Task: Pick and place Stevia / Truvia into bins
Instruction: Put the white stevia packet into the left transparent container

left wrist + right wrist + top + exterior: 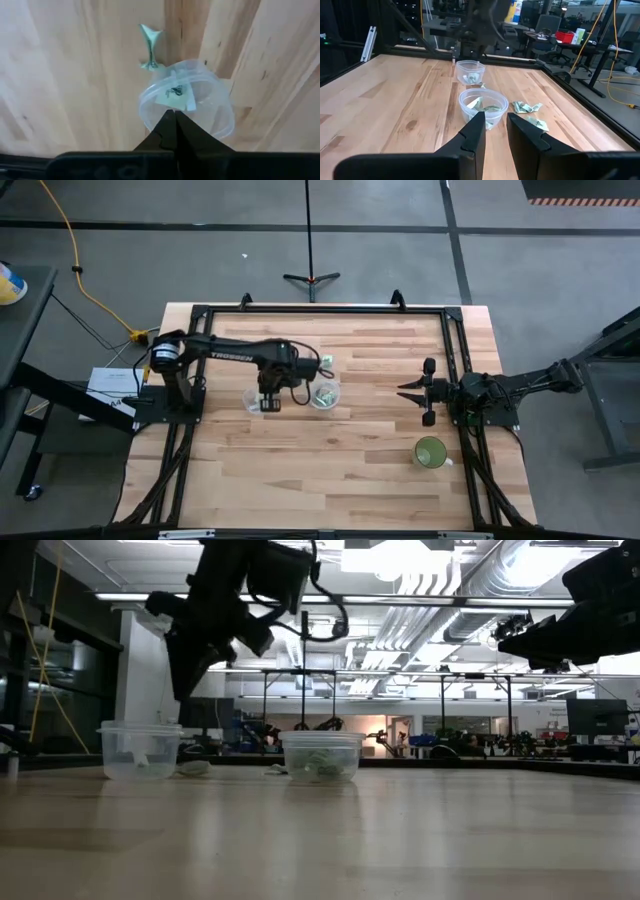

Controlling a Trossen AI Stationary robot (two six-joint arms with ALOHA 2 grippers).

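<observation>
Two clear cups stand on the wooden table. The left cup [253, 399] [140, 749] [200, 107] holds one pale sachet [175, 96]; the other cup [323, 393] [322, 756] [483, 105] holds several green-white sachets. Loose sachets [325, 362] [527, 107] lie on the table at the second cup's far side. A crumpled sachet [150, 47] lies beside the left cup. My left gripper [172, 117] [188, 675] hovers shut just above the left cup, holding nothing. My right gripper [412, 390] [495, 127] waits mostly shut toward the table's right, pointing at the cups.
An opaque green cup [431, 452] stands near the table's right near corner, close to the right arm's base. A black frame [452, 350] runs around the table's edges. Bare wood lies across the near half of the table [320, 470].
</observation>
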